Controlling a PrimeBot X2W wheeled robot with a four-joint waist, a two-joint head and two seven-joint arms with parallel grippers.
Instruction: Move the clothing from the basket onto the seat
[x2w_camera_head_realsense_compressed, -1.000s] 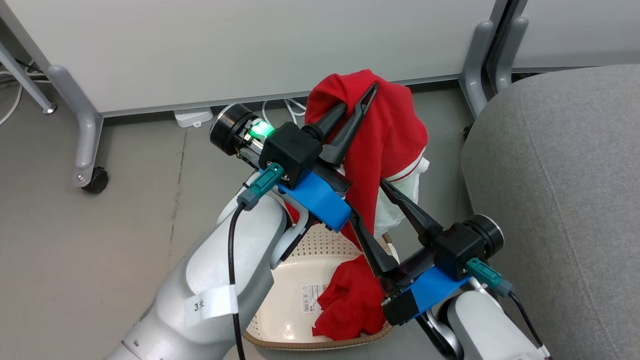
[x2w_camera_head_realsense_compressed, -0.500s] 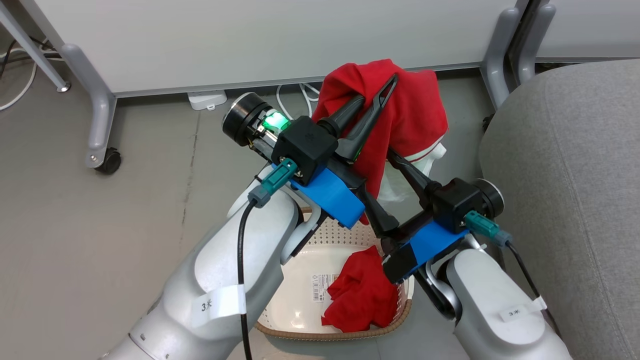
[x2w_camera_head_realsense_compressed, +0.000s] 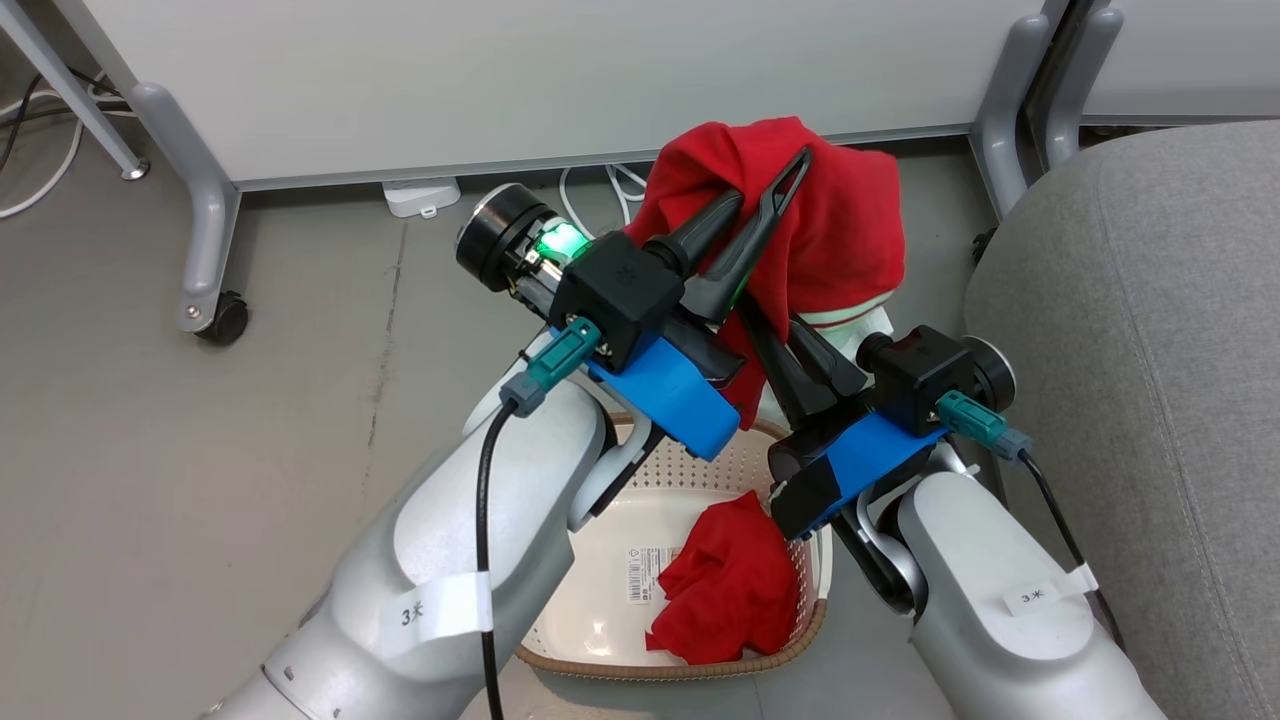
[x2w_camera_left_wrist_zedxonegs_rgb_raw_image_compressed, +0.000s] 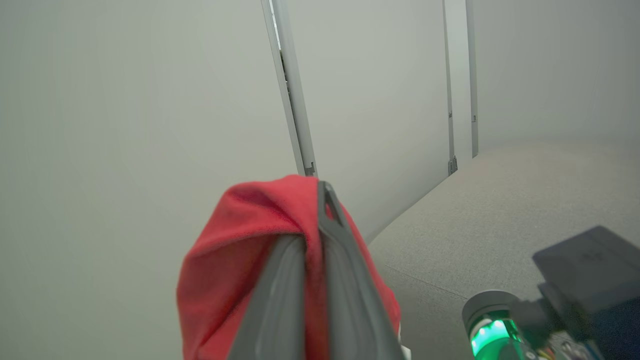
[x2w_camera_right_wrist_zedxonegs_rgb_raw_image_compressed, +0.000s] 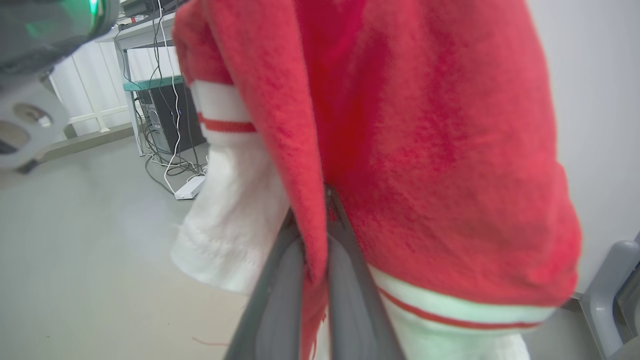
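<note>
— Gripping what, the left gripper (x2w_camera_head_realsense_compressed: 772, 188)?
— A fold of the lifted garment (x2w_camera_head_realsense_compressed: 845, 225). Its two dark fingers are clamped together, with red cloth pinched between them and draped over one.
— And the right gripper (x2w_camera_right_wrist_zedxonegs_rgb_raw_image_compressed: 312, 220)?
— Clenched too, on the same garment lower down. The right wrist view shows a red fold squeezed between its fingers, with the white part and striped trim hanging on either side. In the head view its fingers point toward 11 o'clock and pass under the left ones, which point toward 1.
— Where does the garment hang?
— At 12 to 1 o'clock in the head view, raised above the far end of the basket (x2w_camera_head_realsense_compressed: 590, 610).
— Anything in the basket?
— The other garment (x2w_camera_head_realsense_compressed: 735, 585), crumpled on its 3 o'clock side, just beside the label sticker (x2w_camera_head_realsense_compressed: 645, 575).
— The seat (x2w_camera_head_realsense_compressed: 1150, 350)?
— At 3 o'clock, near the basket. Neither garment touches it.
</note>
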